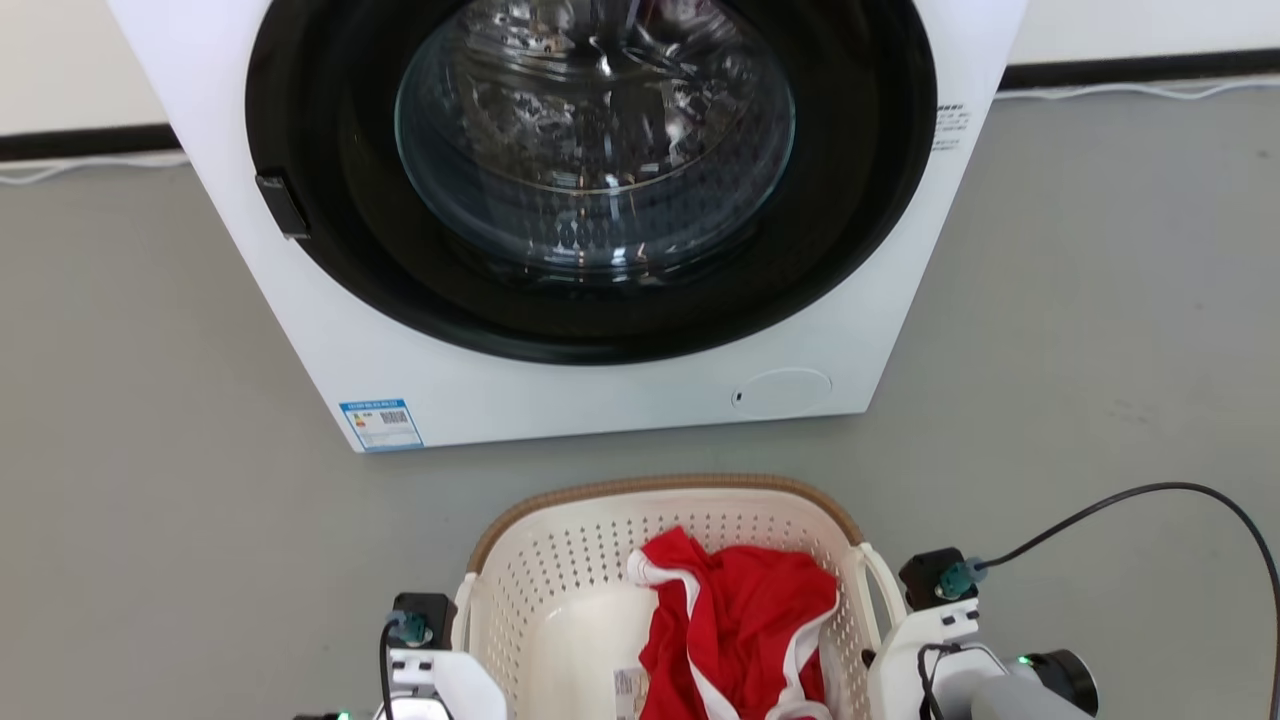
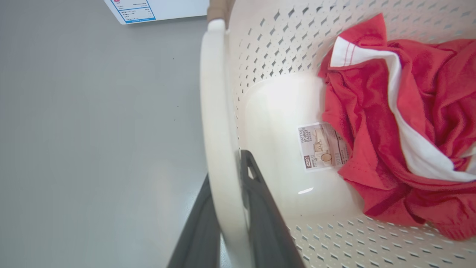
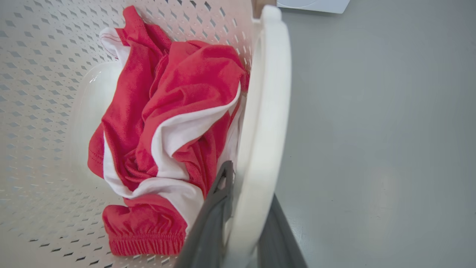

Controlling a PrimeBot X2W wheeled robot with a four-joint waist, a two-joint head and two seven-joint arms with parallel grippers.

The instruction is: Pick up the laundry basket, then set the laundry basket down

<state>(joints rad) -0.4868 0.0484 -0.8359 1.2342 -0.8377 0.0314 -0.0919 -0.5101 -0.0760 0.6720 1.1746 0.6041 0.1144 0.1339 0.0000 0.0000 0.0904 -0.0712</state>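
Cream laundry basket [image 1: 560, 570] — left gripper [image 2: 227, 167] and right gripper [image 3: 250, 180] flank it, each clamping a loop handle [image 2: 219, 111]

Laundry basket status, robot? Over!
Left gripper and right gripper shut on laundry basket handles. Red garment inside. Washer ahead, apart.

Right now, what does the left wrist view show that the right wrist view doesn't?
Left wrist: the sticker on the basket floor, the washer's blue label, and the left gripper astride the left handle. Right wrist: the clothing's gathered hem and the right gripper astride the right handle. Both: the basket's holed walls, the red-and-white clothing and grey floor.
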